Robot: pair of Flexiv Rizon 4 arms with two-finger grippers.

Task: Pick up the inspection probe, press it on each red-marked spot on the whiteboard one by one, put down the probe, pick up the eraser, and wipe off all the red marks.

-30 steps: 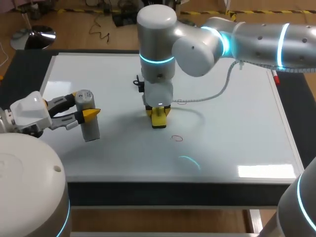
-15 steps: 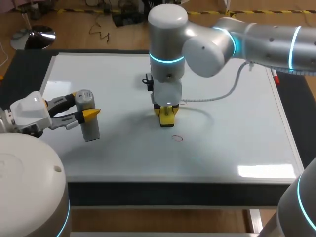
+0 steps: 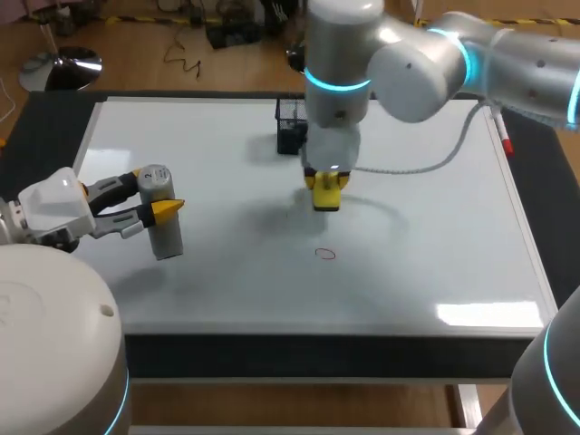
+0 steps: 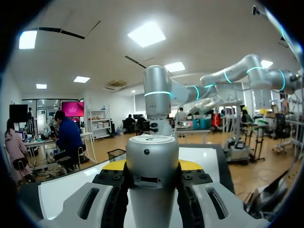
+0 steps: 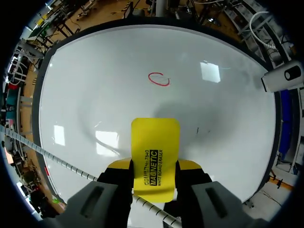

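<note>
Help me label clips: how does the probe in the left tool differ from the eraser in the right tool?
The probe is a grey cylinder; the eraser is a flat yellow block. The probe is upright at the whiteboard's left side; the eraser is over its middle, near the red mark. Both are clamped, by left tool and right tool.

Robotics lab, test bench. Evidence: my left arm point(image 3: 45, 326) and right arm point(image 3: 426, 68), both with cyan light rings, stand over a whiteboard point(image 3: 435, 245) laid flat on a black table point(image 3: 36, 136). A coiled cable point(image 3: 426, 169) trails from my right wrist.
</note>
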